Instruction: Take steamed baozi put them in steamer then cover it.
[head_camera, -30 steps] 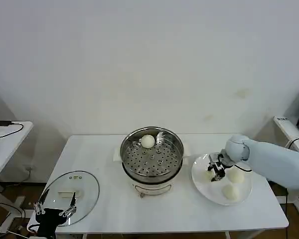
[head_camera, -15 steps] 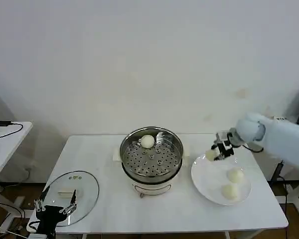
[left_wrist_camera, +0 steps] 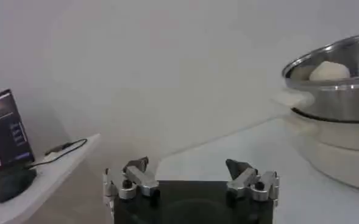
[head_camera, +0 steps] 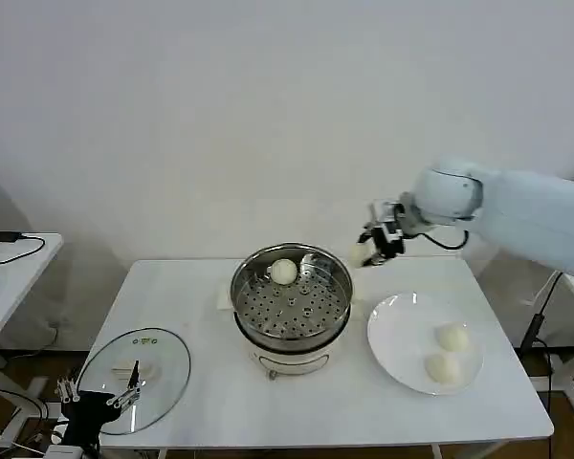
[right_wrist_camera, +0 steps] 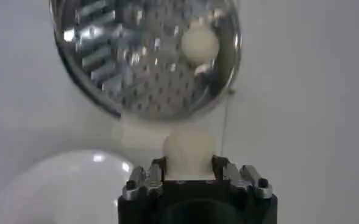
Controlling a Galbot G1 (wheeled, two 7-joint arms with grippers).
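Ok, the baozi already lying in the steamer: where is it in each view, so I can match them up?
Head view: the baozi lies on the perforated tray at the steamer's far side.
Left wrist view: its top peeks over the steamer rim.
Right wrist view: it lies near the tray's edge, beyond the baozi held in the right gripper.
Shared landmark: the steamer's shiny rim.

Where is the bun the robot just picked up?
In the head view, the bun is held in the right pincer, in the air by the steamer's right rim, above the table, away from the plate.
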